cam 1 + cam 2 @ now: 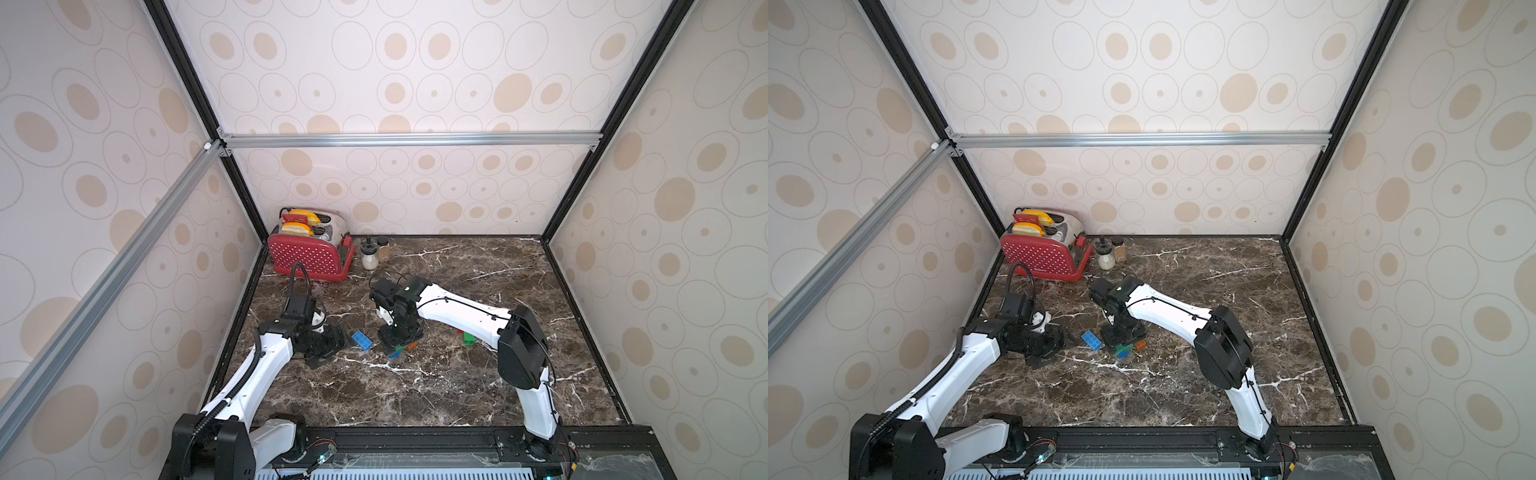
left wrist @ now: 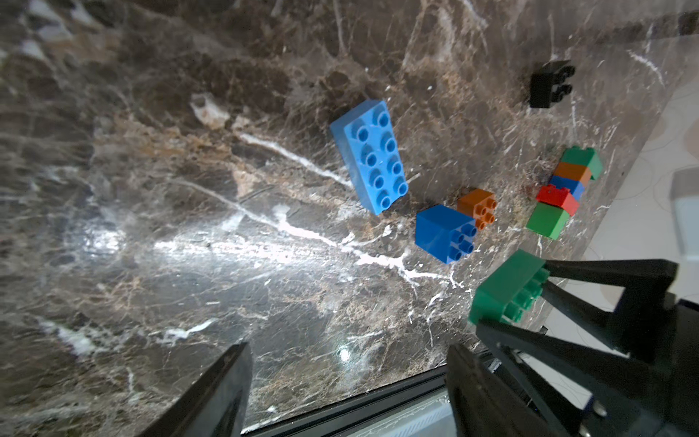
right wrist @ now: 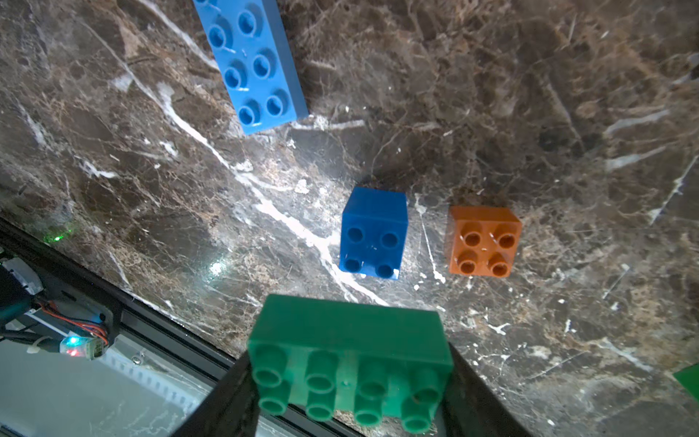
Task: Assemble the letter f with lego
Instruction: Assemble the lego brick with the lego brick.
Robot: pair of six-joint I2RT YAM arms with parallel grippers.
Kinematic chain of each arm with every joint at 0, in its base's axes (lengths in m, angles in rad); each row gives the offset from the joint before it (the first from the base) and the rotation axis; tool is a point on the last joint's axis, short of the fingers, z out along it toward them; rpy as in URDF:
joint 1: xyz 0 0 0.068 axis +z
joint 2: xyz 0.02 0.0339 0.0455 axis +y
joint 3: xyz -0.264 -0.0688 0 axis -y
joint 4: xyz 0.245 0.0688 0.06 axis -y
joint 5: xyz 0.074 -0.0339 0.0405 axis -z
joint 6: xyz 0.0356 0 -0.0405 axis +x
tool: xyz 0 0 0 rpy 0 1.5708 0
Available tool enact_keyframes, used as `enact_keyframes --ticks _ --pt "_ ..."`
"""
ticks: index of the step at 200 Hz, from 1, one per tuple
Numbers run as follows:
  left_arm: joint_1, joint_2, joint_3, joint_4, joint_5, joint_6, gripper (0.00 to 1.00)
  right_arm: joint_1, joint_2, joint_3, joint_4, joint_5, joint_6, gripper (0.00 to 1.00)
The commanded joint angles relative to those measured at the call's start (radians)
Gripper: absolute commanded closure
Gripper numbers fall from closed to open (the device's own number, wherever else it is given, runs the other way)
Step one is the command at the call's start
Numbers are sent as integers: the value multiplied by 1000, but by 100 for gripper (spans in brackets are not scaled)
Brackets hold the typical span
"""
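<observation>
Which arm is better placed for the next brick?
Likely right. The right gripper holds the green oblong brick near the blue square brick and orange square brick; the left gripper is open, empty.

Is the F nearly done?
Not yet. Done: no F shows, only a mixed cluster. In hand: the right gripper holds a green brick. To do: the long blue brick, blue square, orange square and black brick lie apart; the left gripper is open.

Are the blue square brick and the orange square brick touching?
Apart. The right wrist view shows bare table between the blue square brick and the orange square brick.
</observation>
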Motion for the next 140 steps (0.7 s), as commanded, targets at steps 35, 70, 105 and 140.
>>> enact_keyframes --ticks 35,70,105,140 --pt "9 -13 23 -64 -28 46 18 3 81 35 -14 14 13 37" --pt "11 -14 23 -64 -27 48 18 2 94 54 -17 21 15 37" --pt "11 -6 21 -60 -26 49 18 3 104 75 -29 28 17 38" --pt "12 -6 21 -59 -22 50 18 3 115 77 -35 29 16 38"
